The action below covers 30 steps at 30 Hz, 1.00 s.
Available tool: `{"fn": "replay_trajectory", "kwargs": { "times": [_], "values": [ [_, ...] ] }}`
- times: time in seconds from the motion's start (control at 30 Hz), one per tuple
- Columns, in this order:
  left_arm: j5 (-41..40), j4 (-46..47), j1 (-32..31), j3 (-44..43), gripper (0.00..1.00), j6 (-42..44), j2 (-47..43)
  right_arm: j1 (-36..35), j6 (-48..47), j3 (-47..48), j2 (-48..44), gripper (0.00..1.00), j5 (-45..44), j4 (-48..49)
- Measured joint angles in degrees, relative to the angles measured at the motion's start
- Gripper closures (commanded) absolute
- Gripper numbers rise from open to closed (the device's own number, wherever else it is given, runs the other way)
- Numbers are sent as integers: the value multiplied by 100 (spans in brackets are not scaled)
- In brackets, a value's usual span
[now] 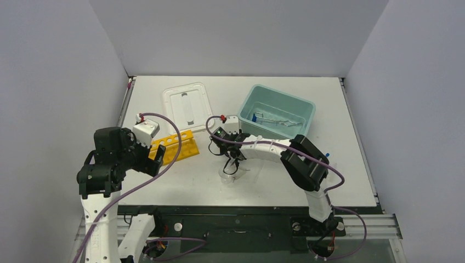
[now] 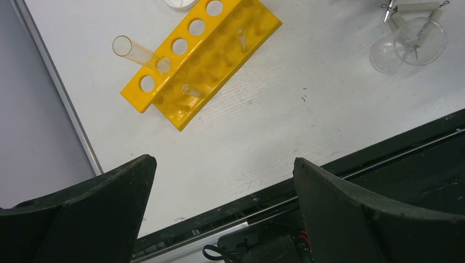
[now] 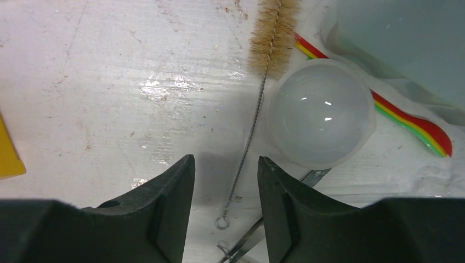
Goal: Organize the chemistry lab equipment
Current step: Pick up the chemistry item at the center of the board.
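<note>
The left gripper [image 2: 222,164] hangs over the counter's near-left edge, fingers spread wide and holding nothing. Just beyond it stands the yellow holed rack [image 2: 203,55]; only the left wrist view shows a clear glass tube [image 2: 137,52] tilted in the second hole from the end. Mid-counter, the right gripper [image 3: 225,164] has its fingers narrowly parted astride the wire stem of the tan-bristled brush [image 3: 274,33]; whether they touch it cannot be told. The round dish [image 3: 321,112] sits just right of the stem, beside the teal tub [image 3: 406,38]. The white counter [image 1: 340,164] is scuffed, the walls [image 1: 55,66] grey
</note>
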<state>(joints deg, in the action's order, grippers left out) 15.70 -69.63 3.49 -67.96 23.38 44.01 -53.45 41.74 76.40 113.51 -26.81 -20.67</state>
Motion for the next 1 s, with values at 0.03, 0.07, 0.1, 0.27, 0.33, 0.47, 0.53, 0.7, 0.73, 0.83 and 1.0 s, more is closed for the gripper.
{"fn": "replay_trajectory", "kwargs": {
  "times": [0.03, 0.07, 0.1, 0.27, 0.33, 0.47, 0.53, 0.7, 0.73, 0.83, 1.0],
  "values": [
    [0, 0, 0, 0, 3, 4, 0, 0, 20, 26, 59, 62, -2, 0],
    [0, -2, 0, 0, 3, 20, 0, 4, 48, 50, 122, 63, 2, 2],
    [0, -2, 0, 0, 3, 28, 0, 11, 72, 70, 168, 64, 0, -2],
    [0, -2, 0, 0, 3, 90, -2, 22, 212, 162, 363, 71, -13, -17],
    [0, -2, 0, 0, 3, 107, 0, 22, 273, 208, 409, 76, -26, 0],
    [0, 0, 0, 4, 3, 114, 0, 22, 409, 271, 468, 85, -13, 48],
    [0, -2, 0, 13, 3, 111, 0, 11, 446, 299, 490, 89, 11, 68],
    [0, 0, 0, 17, 3, 109, 4, -42, 481, 396, 540, 100, 146, 122],
    [0, 0, 0, 20, 3, 109, 4, -66, 479, 396, 540, 100, 170, 133],
    [0, 0, 0, 31, 3, 109, 4, -101, 387, 402, 540, 100, 258, 179],
    [2, -4, 0, 79, 1, 107, 13, -72, 114, 450, 518, 100, 450, 221]
  ]
}}
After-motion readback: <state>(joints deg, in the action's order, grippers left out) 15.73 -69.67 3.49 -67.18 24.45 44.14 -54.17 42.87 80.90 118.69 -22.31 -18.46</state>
